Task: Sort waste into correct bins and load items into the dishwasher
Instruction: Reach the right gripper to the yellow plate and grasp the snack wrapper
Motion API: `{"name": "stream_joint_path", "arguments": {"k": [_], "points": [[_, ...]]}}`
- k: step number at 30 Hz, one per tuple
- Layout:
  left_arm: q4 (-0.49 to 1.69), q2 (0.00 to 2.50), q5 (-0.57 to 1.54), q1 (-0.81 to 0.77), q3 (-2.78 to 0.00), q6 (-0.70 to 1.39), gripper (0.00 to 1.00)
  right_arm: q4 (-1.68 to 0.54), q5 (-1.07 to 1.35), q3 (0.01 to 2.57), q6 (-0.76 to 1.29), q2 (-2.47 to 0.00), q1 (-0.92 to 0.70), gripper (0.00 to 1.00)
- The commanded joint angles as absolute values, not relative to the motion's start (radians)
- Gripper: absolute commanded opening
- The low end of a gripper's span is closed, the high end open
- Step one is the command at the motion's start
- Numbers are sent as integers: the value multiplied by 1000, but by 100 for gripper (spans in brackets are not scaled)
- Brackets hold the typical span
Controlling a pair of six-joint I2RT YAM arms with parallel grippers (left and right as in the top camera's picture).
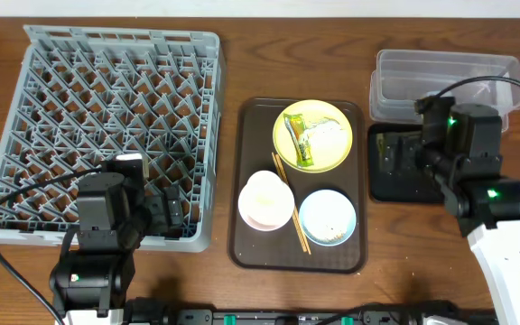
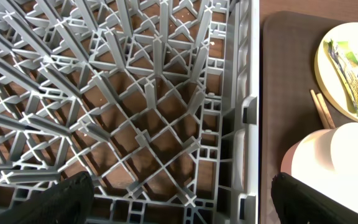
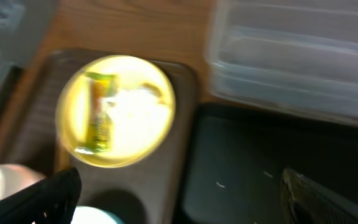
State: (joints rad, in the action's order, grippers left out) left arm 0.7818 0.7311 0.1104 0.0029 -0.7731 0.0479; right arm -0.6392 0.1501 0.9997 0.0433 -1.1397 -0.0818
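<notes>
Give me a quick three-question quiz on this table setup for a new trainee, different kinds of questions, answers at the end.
1. True or false: the snack wrapper lies on the yellow plate.
2. The chopsticks lie: A, on the brown serving tray; B, in the dish rack; C, in the clear tub.
3. Which bin is beneath the right gripper?
Key: 1 true; 2 A; 3 the black tray.

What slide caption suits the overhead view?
Yellow plate, pink bowl, blue bowl and chopsticks wait on a brown tray beside the grey rack.
</notes>
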Motion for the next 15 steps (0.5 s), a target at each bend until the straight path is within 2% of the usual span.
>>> {"name": "stream_joint_path", "arguments": {"k": [1,3,9,15], "points": [[785,730,124,1,-798,49,93,-564,379,1019,45,-1168,-93,97],[783,730,124,1,-798,49,93,-532,346,1024,109,-1181,-104,92],[783,730,124,1,-798,49,93,-616,191,1185,164,-1310,-213,91],[781,730,123,1,-798,49,93,-688,168,1359,164,-1530,-328,86]]}}
